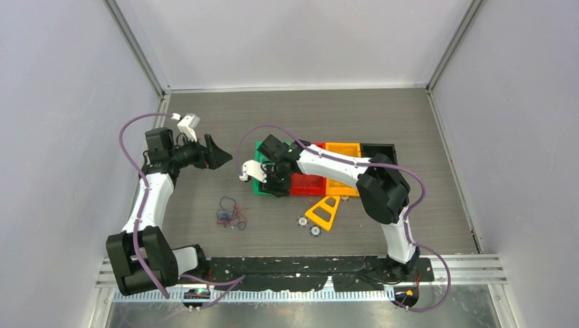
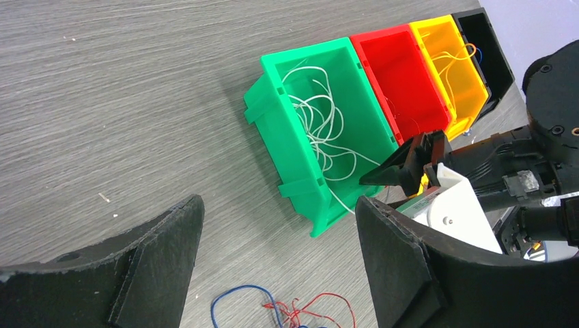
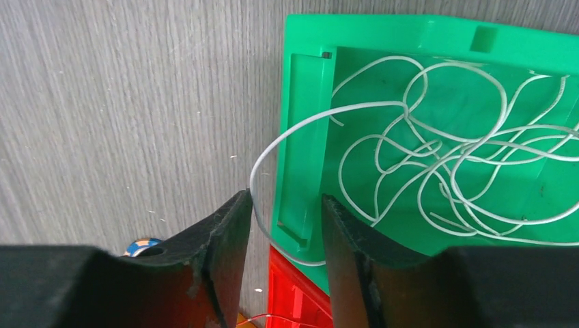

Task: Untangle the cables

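Evidently the white cable sits sorted in the green bin, one loop overhanging within the closing right hand; next, the blue-red tangle needs parting.

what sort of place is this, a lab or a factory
Most likely a lab robot cell: plain walls box in one table, two arms are bolted at its edge, and coloured bins hold loose wires.

Bins in a row, tangle nearer me, leftward.
I see coiled cables in the leftmost bin, one strand over its wall; the tangle lies on the table, left of a triangular piece before the bins.
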Robot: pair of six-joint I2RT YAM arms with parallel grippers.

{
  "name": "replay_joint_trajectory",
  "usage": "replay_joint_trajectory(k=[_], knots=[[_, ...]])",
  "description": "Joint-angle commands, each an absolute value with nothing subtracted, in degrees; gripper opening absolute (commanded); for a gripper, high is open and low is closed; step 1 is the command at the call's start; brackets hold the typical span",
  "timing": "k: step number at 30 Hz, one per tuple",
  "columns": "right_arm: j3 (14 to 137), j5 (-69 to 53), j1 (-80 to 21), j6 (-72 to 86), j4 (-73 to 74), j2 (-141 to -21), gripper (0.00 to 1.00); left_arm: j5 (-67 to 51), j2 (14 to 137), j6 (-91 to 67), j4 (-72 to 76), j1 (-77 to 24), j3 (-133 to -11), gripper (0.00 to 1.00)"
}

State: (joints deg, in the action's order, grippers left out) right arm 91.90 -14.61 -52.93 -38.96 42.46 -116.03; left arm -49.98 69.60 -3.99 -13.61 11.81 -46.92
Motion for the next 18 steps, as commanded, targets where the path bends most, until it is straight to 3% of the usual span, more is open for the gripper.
replay_joint_trajectory(k=[1, 4, 12, 18], knots=[[93.26, -12.58, -53.26, -41.03, 41.35, -115.7, 0.45, -51.89, 69.44, -3.3, -13.43, 12.55, -49.09, 0.83], [93.91, -13.26, -53.26, -40.97, 41.44, -115.2, 0.32, -52.17, 69.63, -3.3, -13.46, 12.65, -49.05, 0.83], [97.11, -14.95, -53.23, -40.72, 42.72, -114.62, 0.29, -52.38, 69.78, -3.16, -13.36, 12.81, -48.78, 0.83], [100.3, -15.12, -52.23, -40.09, 42.74, -116.35, 0.12, -52.44, 70.05, -3.0, -13.43, 13.03, -48.61, 0.83]])
